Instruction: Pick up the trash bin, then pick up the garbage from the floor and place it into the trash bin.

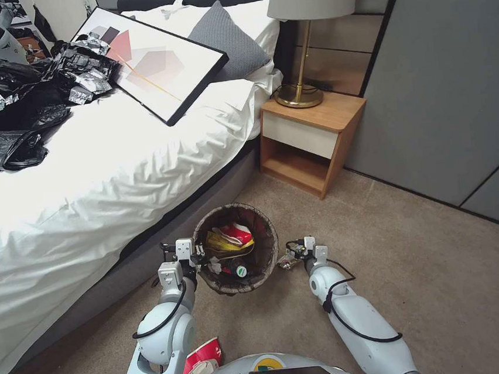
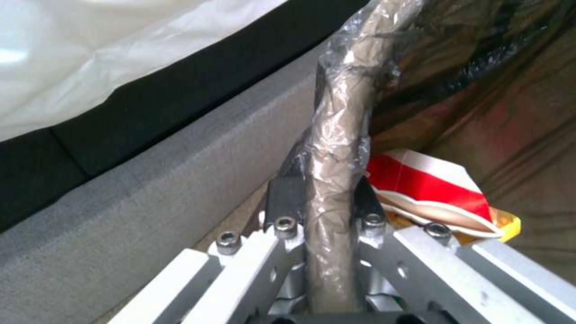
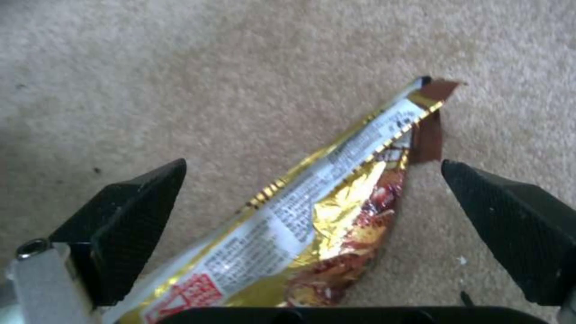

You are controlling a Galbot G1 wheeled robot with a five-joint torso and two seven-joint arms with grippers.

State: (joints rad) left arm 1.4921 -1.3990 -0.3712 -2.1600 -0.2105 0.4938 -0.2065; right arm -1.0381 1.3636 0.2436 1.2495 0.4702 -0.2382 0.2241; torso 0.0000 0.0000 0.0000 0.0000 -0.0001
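The trash bin (image 1: 203, 224), round and lined with a dark bag, sits close to the bed between my two arms. Inside it lie a red-and-white cup (image 2: 432, 189), a yellow wrapper (image 1: 222, 243) and a green-capped bottle (image 1: 240, 270). My left gripper (image 2: 327, 202) is shut on the bin's bag-wrapped rim (image 2: 342, 112), at the bed side. My right gripper (image 3: 312, 166) is open just over the carpet, right of the bin, its black fingers (image 3: 138, 207) straddling a gold and red snack wrapper (image 3: 324, 211). Another crushed red-and-white cup (image 1: 201, 362) lies on the floor by my base.
The bed (image 1: 84, 185) with white bedding runs along the left, carrying a framed picture (image 1: 155, 61) and black and silver bags (image 1: 11, 98). A wooden nightstand (image 1: 310, 140) with a lamp (image 1: 306, 40) stands behind the bin. Grey wall panels (image 1: 456, 73) close off the right. Carpet (image 1: 435, 286) lies open to the right.
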